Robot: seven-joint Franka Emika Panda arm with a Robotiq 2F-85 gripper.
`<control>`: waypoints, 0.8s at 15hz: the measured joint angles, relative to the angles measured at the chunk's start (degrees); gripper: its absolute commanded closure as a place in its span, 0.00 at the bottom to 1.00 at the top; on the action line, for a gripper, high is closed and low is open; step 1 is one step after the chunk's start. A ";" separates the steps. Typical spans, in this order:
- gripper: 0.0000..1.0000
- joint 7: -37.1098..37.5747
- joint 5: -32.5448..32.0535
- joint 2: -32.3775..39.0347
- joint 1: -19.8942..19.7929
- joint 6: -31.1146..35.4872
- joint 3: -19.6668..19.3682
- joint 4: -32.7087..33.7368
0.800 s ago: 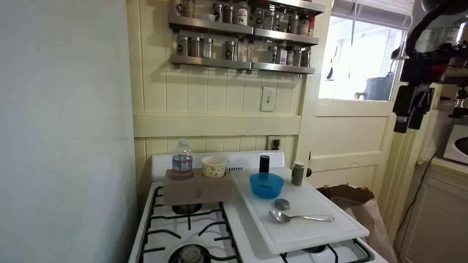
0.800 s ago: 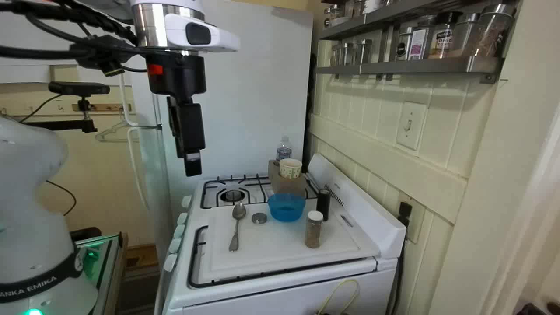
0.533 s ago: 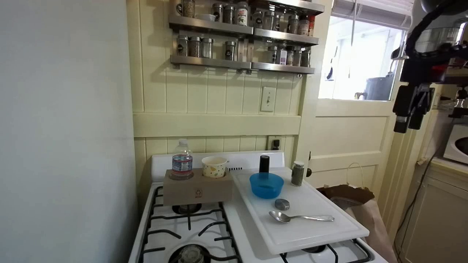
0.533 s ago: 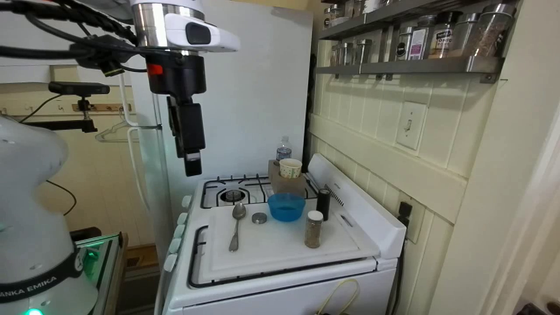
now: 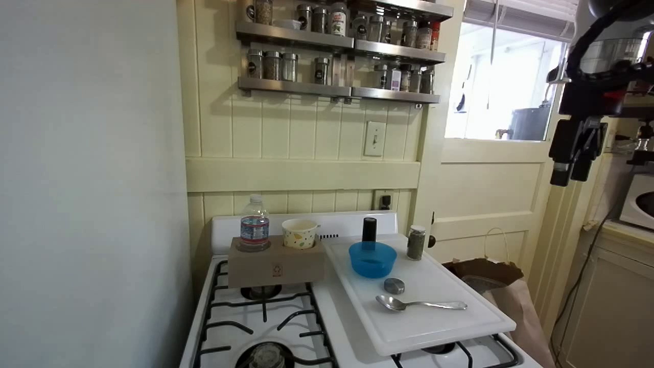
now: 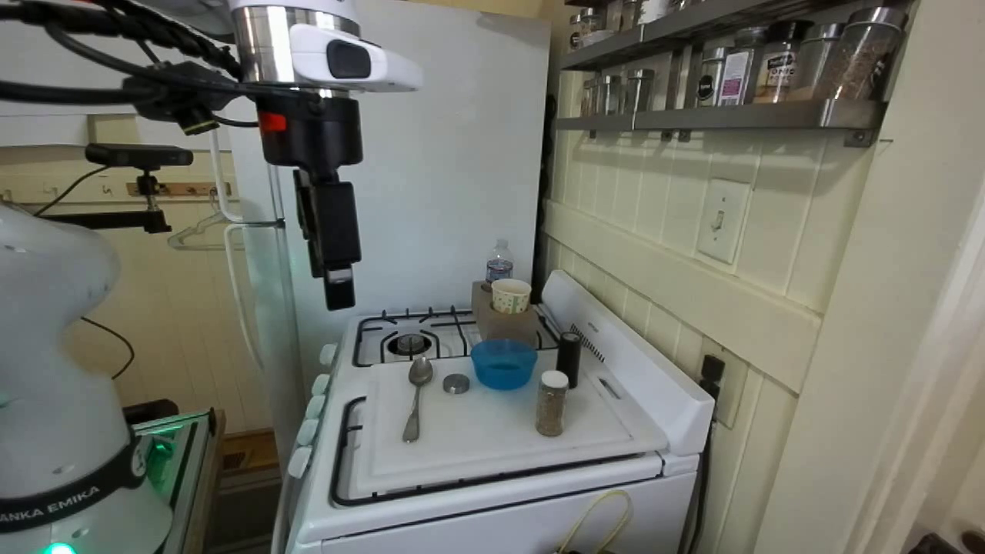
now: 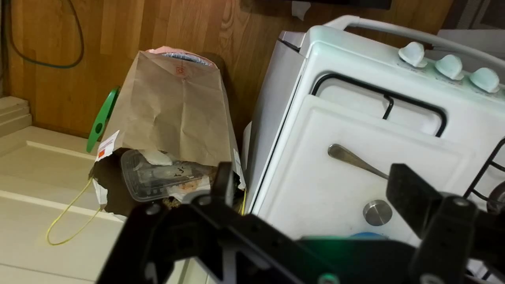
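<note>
1. My black two-fingered gripper [image 7: 311, 183] hangs in midair, its jaws standing apart and pointing down.
2. Below my jaws lies a silver metal spoon [image 5: 421, 305]; in the wrist view its handle end shows, while one of my fingers [image 7: 410, 193] hides the rest.
3. Below, too, a squat, round silver metal disc [image 7: 377, 212] rests near the spoon and shows between my fingers in the wrist view.
4. Past the disc sits a round, translucent blue plastic bowl [image 6: 504, 365], mostly hidden behind my gripper in the wrist view.
5. All three lie below me on a rectangular white plastic cutting board [image 5: 434, 327], shared with a clear, pale-capped jar [image 6: 551, 408] and a black cylindrical container [image 6: 569, 360].
6. Under the board stands a white gas stove [image 6: 508, 519]; farther from my jaws, it bears a brown cardboard carrier [image 5: 276, 268] holding a clear plastic bottle [image 5: 254, 230] and a patterned paper cup [image 5: 300, 235].
7. Lower down, just beside the stove, an open brown paper bag [image 7: 173, 118] shows a clear plastic container [image 7: 158, 177] in its mouth.
8. Well away from my jaws, metal wall shelves [image 5: 294, 88] carry rows of small lidded jars [image 5: 272, 67].
</note>
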 measured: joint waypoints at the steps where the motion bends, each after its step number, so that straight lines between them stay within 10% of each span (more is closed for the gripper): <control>1: 0.00 0.00 0.00 0.00 0.00 0.00 0.00 0.00; 8: 0.00 1.41 0.00 0.07 -0.04 0.57 0.07 -0.01; 12: 0.00 14.80 3.65 4.91 0.37 16.37 2.24 -3.84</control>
